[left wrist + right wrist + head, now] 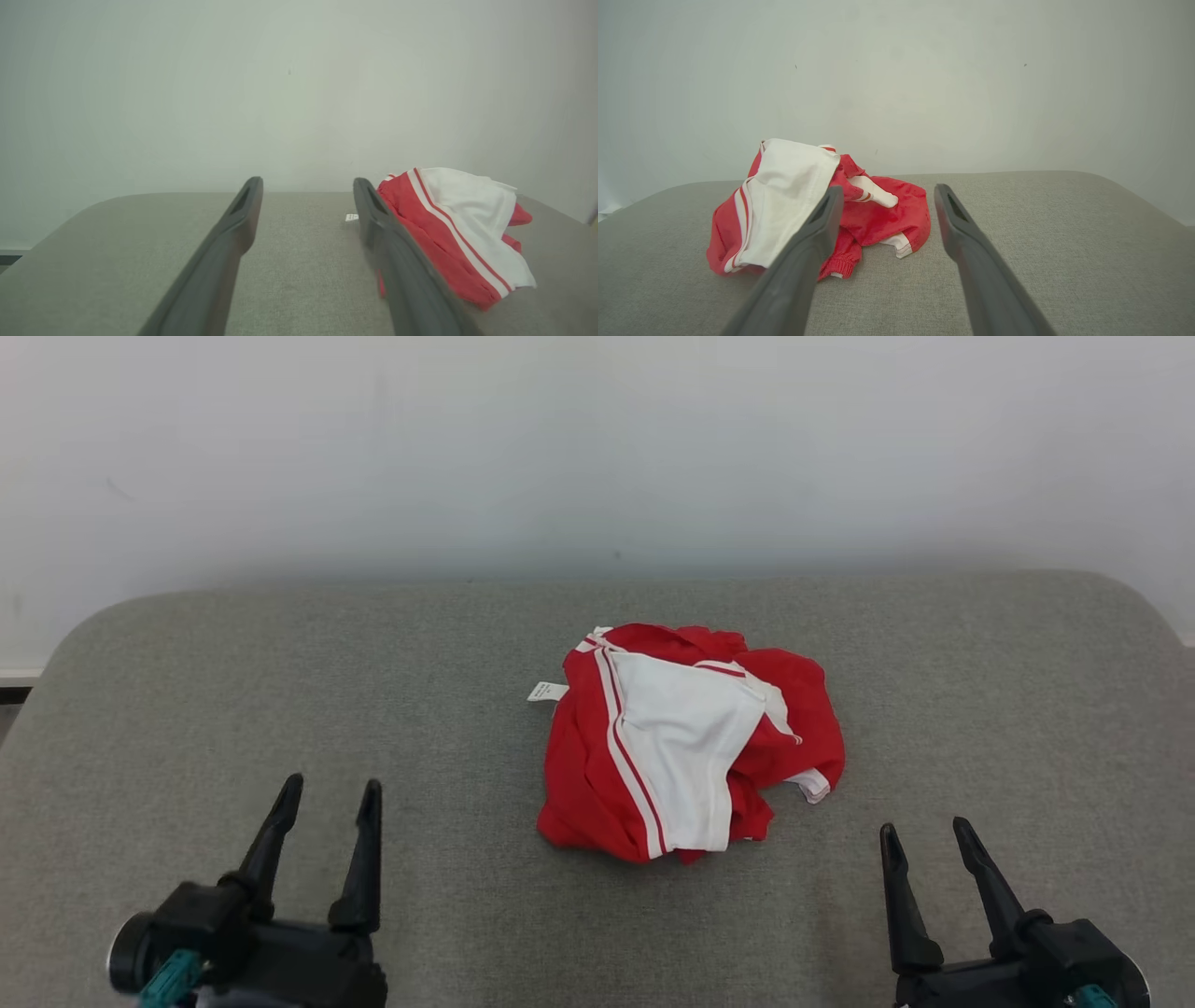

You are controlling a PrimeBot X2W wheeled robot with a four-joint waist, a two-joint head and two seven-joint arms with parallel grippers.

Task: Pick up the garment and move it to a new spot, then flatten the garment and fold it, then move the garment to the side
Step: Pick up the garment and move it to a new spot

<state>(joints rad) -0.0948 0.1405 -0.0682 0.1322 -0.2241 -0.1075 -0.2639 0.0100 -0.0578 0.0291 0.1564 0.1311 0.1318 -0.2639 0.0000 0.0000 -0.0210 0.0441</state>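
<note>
Fingers of the left gripper (333, 784) stand spread apart with nothing between them, their dark tips raised over the bare fabric at the near left; those of the right gripper (924, 826) are likewise parted and empty at the near right. Neither touches the cloth. Beyond and between them, somewhat nearer the right gripper, the garment (686, 742) lies in a crumpled heap around the middle of the grey upholstered cushion (280, 663). It is bright red with a broad white panel turned uppermost, edged along its left side by white and red stripes. Red folds bunch up behind and to the right of the panel, and a white-trimmed edge pokes out at the heap's right side. A small white label (547, 692) sticks out flat onto the cushion at the garment's far left. In the right wrist view a gathered red hem shows at the near edge of the pile. Behind the cushion's rounded far edge rises a plain pale wall (597, 448).
</note>
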